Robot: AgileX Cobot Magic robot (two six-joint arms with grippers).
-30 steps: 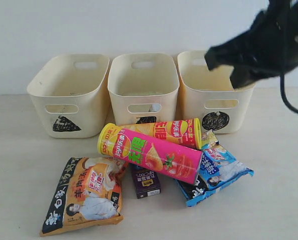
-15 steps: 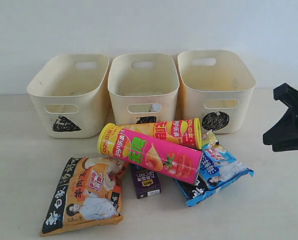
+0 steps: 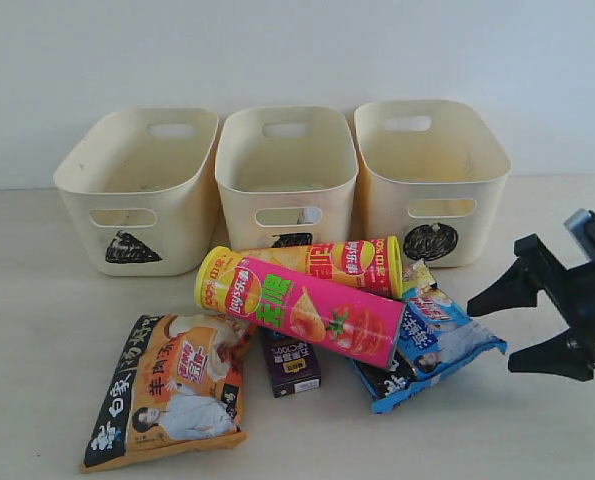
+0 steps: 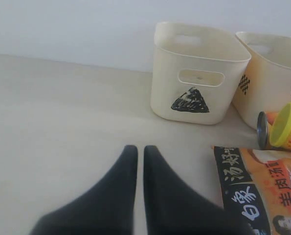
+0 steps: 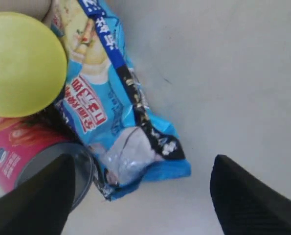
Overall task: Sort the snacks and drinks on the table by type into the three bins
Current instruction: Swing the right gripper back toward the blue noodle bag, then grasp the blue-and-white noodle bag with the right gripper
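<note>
Facing edge of blue-white bag [image 3: 432, 345]: spread right hand [image 3: 489, 339] over open table [image 3: 557, 440].

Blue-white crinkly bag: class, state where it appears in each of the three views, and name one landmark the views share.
Exterior view: blue-white bag right of centre, beside the pink tube.
Left wrist view: not in it.
Right wrist view: bag fills the centre.
Shared landmark: the pink tube, beside the bag in both.
</note>
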